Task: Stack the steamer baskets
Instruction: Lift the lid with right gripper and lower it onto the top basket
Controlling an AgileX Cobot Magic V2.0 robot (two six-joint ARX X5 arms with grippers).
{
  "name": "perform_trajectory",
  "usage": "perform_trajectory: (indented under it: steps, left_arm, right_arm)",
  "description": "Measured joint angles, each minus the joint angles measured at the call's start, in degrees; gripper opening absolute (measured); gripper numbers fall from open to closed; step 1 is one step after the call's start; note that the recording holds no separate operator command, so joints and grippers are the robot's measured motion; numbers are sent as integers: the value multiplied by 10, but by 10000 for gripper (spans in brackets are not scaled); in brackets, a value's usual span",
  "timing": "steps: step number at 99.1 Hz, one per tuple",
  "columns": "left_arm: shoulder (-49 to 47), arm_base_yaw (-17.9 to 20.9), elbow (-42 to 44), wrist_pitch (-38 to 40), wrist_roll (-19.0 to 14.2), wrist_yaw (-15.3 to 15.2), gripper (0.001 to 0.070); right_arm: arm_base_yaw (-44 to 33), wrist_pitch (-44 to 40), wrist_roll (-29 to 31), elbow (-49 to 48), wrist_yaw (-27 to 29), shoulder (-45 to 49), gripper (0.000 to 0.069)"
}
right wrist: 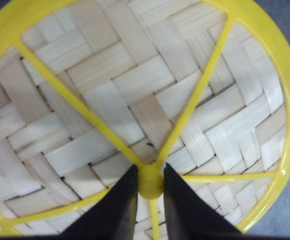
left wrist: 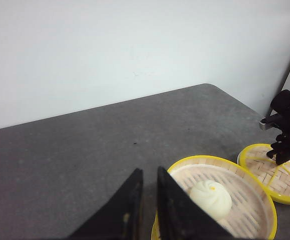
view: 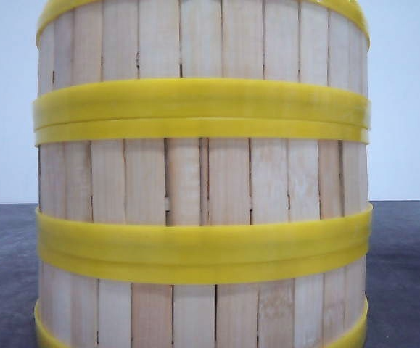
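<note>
Front: I saw a stack [view: 202, 181] of baskets filling the frame (table [view: 6, 275] below). Left wrist: left gripper [left wrist: 149, 200] nearly closed, empty, beside a basket [left wrist: 262, 200] holding a bun [left wrist: 211, 196]. Right wrist: right gripper [right wrist: 151, 192] clamped on the lid [right wrist: 134, 80] knob [right wrist: 150, 182].
</note>
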Motion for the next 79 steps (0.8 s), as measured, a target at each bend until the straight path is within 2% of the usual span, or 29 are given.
perform_trajectory:
  steps: [19,37,59,79]
  left_arm:
    - [0,0,0,0,0,0,24]
    - [0,0,0,0,0,0,24]
    - [0,0,0,0,0,0,24]
    - [0,0,0,1,0,0,24]
  right_arm:
    - [-1,-10,0,4,-5,0,55]
    - [3,-64,0,39,-42,0,55]
    - [29,-113,0,200,-57,0,54]
    - [77,-153,7,360,-138,0,53]
